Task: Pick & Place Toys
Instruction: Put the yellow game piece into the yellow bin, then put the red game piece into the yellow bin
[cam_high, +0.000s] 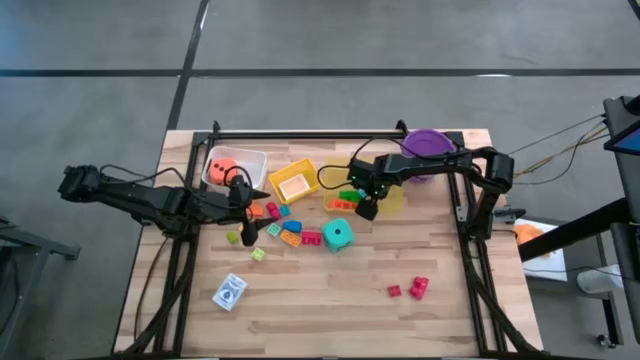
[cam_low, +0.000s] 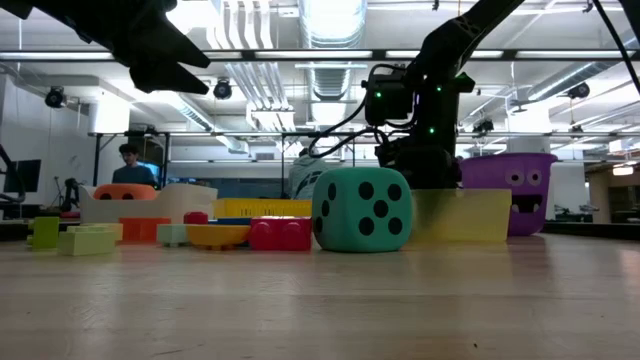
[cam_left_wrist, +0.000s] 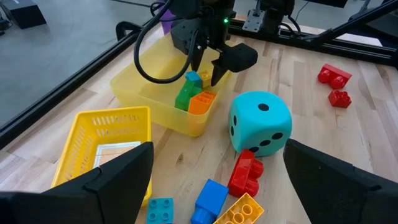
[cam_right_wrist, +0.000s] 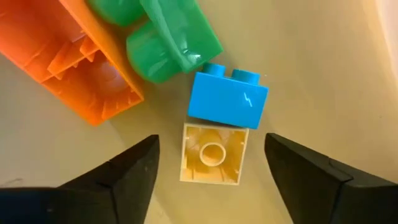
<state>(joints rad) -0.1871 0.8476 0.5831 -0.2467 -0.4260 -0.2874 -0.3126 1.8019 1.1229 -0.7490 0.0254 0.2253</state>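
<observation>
— While the right gripper (cam_right_wrist: 211, 168) hung with its fingers spread wide and empty over the translucent yellow plastic bin (cam_left_wrist: 146, 93), how far along was the sorting?

— Partway, I'd judge. Four small plastic bricks lay in that bin: an orange one (cam_right_wrist: 68, 56), a green one (cam_right_wrist: 168, 37), a blue one (cam_right_wrist: 227, 99) and a pale yellow one (cam_right_wrist: 212, 154) just below the spread fingers.

— And what was left out on the wooden table (cam_high: 350, 300)?

— Plenty. The teal dotted die (cam_left_wrist: 260, 121) sat just in front of the bin, two red bricks (cam_high: 410, 289) lay well apart near the right, the blue-white card box (cam_high: 230, 292) near the left, and a loose cluster of mixed bricks (cam_high: 285, 228) in the middle. I couldn't count those exactly.

— The other arm?

— The left gripper (cam_high: 243, 205) waited at the left, fingers wide, holding nothing, over the cluster.
</observation>
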